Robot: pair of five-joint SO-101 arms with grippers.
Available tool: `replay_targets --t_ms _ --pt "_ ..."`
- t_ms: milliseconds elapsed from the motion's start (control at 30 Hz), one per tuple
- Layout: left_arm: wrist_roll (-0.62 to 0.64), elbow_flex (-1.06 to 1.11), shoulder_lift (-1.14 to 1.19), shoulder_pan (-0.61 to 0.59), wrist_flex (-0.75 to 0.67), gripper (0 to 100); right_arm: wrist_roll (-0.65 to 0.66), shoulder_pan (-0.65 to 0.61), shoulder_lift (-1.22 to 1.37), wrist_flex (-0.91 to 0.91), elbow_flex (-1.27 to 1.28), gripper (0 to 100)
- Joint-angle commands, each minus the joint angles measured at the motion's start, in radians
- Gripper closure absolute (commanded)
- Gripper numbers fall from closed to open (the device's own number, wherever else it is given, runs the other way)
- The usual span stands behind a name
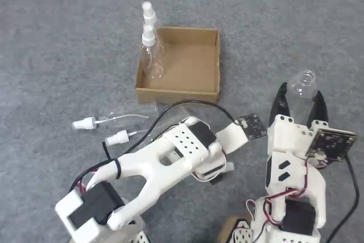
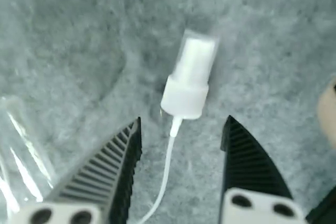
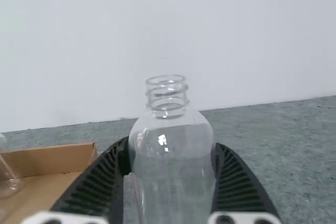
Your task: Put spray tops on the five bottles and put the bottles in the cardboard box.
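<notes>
A white spray top (image 2: 188, 87) with a thin dip tube lies on the grey carpet. My left gripper (image 2: 184, 120) hangs open just above it, one finger on each side of the tube. My right gripper (image 1: 300, 96) is shut on a clear uncapped bottle (image 1: 302, 84) and holds it upright at the right, off the carpet; the same bottle (image 3: 170, 145) stands between its black fingers (image 3: 94, 184). Two capped bottles (image 1: 152, 54) stand at the left side of the cardboard box (image 1: 193, 92). Two more spray tops (image 1: 84, 123) lie left of the box.
The left arm (image 1: 176, 152) stretches across the middle of the carpet in front of the box. A clear bottle (image 1: 173, 109) lies on its side just in front of the box, and clear plastic (image 2: 18, 145) shows beside the left gripper.
</notes>
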Motion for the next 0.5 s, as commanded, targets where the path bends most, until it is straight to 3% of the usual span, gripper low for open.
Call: replay_targets --t_ms 0,467 --pt "0.011 -0.068 -0.012 0.025 -0.014 77 -0.011 0.016 -0.019 -0.028 -0.011 92.5" --pt "-0.025 -0.245 0.293 0.061 -0.005 82 -0.011 0.016 -0.019 -0.030 -0.012 92.5"
